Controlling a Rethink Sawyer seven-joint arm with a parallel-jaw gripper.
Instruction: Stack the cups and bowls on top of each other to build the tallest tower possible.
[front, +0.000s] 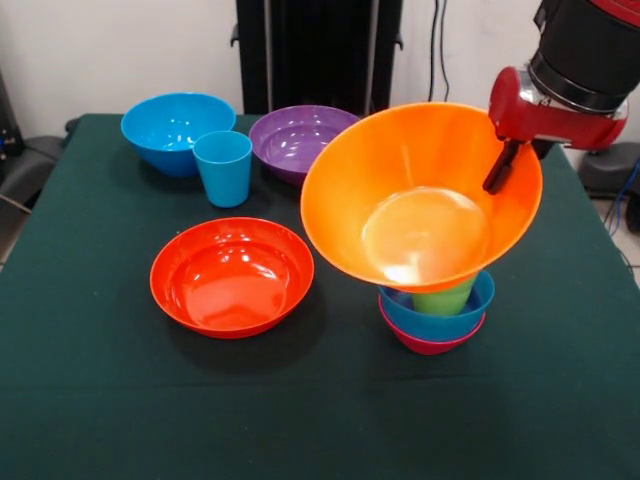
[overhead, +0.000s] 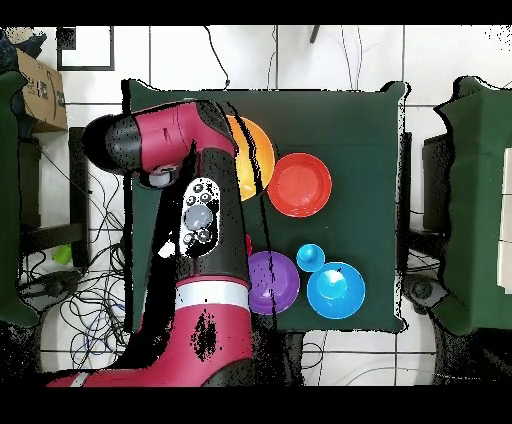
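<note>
While your gripper (front: 503, 165) is clenching the big glossy yellow-orange plastic bowl (front: 420, 195) by its rim, that bowl is tilting steeply below it on the lime green plastic cup (front: 443, 298) and risking sliding off.

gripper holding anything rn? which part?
Yes: the gripper grips the big yellow-orange bowl by its rim, at the upper right in the front view, one finger inside. Bowl is tilted over the green cup.

Glossy smooth plastic orange bowl (front: 420, 195), red-orange bowl (front: 232, 276), light blue cup (front: 223, 167), matt dark green tablecloth (front: 100, 400)
</note>
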